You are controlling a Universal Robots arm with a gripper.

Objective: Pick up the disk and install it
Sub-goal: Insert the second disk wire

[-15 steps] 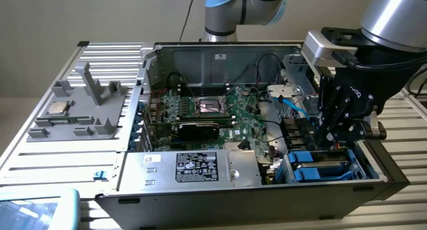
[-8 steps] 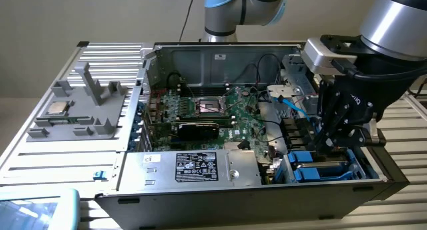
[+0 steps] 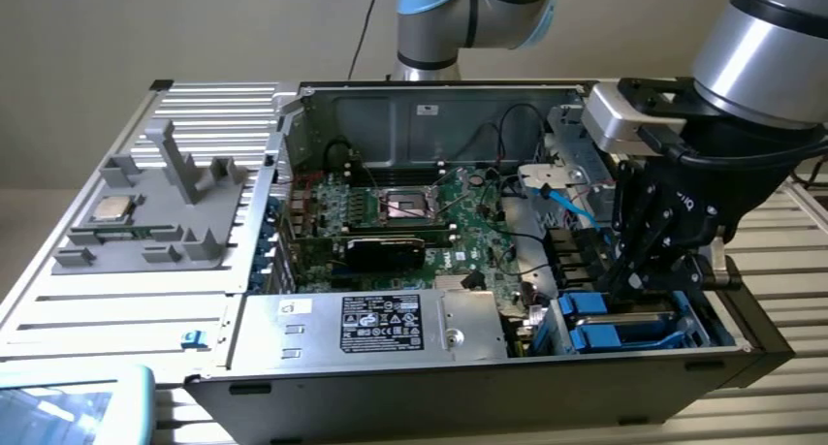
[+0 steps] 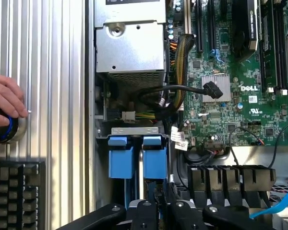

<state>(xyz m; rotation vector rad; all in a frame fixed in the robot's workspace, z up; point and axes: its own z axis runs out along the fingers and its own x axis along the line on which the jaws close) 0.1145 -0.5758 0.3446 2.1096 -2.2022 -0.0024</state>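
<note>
The disk (image 4: 153, 157) stands edge-on in the drive bay at the corner of the open computer case, its blue plastic frame showing beside a second blue frame (image 4: 121, 158). My gripper (image 4: 157, 197) is right over it, fingers drawn close together on the blue edge of the disk. In the exterior view the black gripper (image 3: 643, 282) reaches down into the bay (image 3: 724, 321) at the case's right front corner, with the blue frames (image 3: 619, 329) just below its fingertips. The disk's label is hidden.
A silver power supply box (image 3: 388, 324) lies next to the bay, the motherboard (image 3: 428, 217) behind it, black cables (image 4: 182, 91) between. A grey fixture (image 3: 155, 212) holding a CPU chip (image 3: 111, 209) sits at the exterior view's left. A hand (image 4: 5, 103) rests on a knob above a keyboard (image 4: 14, 191).
</note>
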